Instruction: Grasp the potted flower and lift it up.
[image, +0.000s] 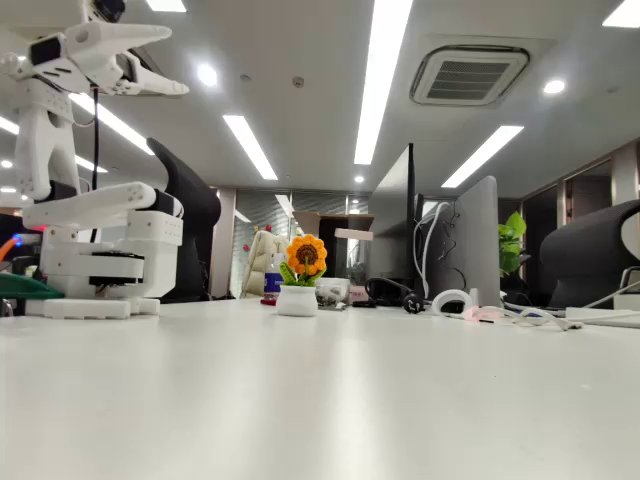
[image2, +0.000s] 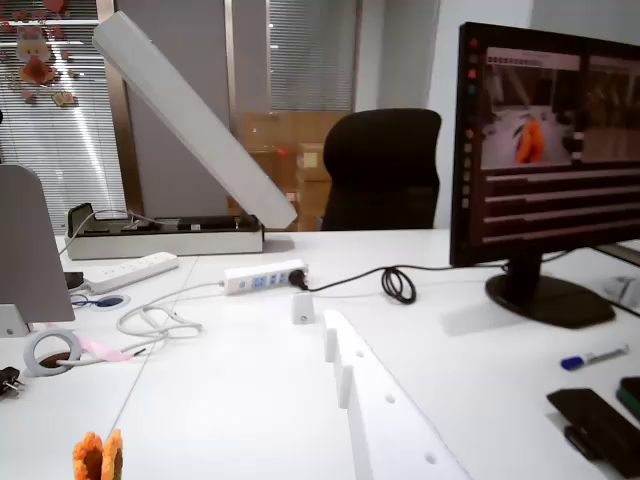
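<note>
White laminate desk (image: 330, 400) fills the foreground in the fixed view, bare and glossy w/ ceiling-light glare. Further back stands the potted flower (image: 303, 272): crocheted sunflower, orange petals, brown centre, green leaves, small round white pot, upright, well apart from the arm. White arm base (image: 100, 260) sits at left; gripper (image: 150, 62) is raised high near the ceiling line, jaws spread apart, nothing between them. In the wrist view the flower's orange petals (image2: 97, 458) just peek at the bottom-left edge, and one white finger (image2: 385, 410) runs down at lower centre. Risks, as I judge: long descent from that height, so approach could come in off-line and nudge the light pot over; soft petals/leaves may get pinched instead of the pot; rounded pot could slip out on the lift. Beyond: power strip (image2: 262, 277), coiled cable (image2: 398, 285), monitor (image2: 545, 150), black office chair (image2: 385, 165), blinds, strip lights, ceiling AC vent (image: 468, 75).
</note>
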